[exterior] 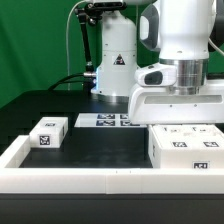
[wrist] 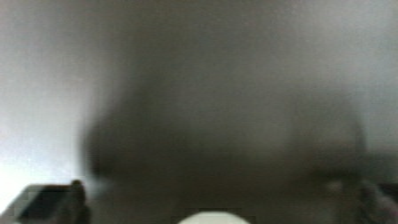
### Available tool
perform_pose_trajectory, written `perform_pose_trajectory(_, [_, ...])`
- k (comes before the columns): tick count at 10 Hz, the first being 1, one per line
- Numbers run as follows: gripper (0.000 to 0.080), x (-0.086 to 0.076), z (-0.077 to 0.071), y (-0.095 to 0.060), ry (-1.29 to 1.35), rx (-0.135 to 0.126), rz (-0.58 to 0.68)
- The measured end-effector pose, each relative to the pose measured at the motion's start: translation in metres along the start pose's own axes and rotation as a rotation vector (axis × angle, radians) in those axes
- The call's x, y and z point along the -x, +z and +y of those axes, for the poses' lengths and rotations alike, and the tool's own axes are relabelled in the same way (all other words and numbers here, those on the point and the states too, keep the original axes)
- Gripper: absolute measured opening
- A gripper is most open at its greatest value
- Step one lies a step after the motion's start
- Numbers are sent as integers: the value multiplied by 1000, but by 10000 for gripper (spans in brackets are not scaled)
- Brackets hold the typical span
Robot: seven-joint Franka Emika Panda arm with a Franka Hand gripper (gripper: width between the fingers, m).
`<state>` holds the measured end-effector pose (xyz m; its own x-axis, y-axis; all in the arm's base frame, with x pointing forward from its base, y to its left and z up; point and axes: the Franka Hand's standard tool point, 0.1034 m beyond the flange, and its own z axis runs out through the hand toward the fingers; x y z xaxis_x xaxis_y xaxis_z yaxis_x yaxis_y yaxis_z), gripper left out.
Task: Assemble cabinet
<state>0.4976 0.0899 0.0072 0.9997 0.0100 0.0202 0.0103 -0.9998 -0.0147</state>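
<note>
The cabinet body (exterior: 185,148), a large white tagged box, lies at the exterior view's right near the front rim. A small white tagged panel piece (exterior: 48,133) sits at the left. My gripper (exterior: 180,118) is down right behind the cabinet body, and its fingertips are hidden there. The wrist view is dark and blurred, very close to a surface. In it, my gripper (wrist: 214,205) shows dark fingers (wrist: 50,200) far apart at the picture's edges. A small white blob (wrist: 214,217) lies between them, not gripped.
The marker board (exterior: 105,121) lies flat at the back centre, before the arm's white base (exterior: 112,60). A low white rim (exterior: 70,180) frames the black table.
</note>
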Motion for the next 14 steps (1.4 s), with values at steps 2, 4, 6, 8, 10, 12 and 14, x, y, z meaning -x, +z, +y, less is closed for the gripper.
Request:
perform_pose_trajectory(2, [375, 1, 0, 1, -4, 0, 0])
perform_pose_trajectory(4, [240, 1, 2, 1, -2, 2, -3])
perform_pose_trajectory(6, [202, 2, 2, 1, -2, 2, -3])
perform_pose_trajectory(8, [202, 2, 2, 1, -2, 2, -4])
perform_pose_trajectory(10, [202, 2, 2, 1, -5, 2, -4])
perform_pose_trajectory(12, [202, 1, 2, -14, -20, 4, -12])
perform_pose_trajectory(14, [202, -1, 2, -29, -17, 3, -19])
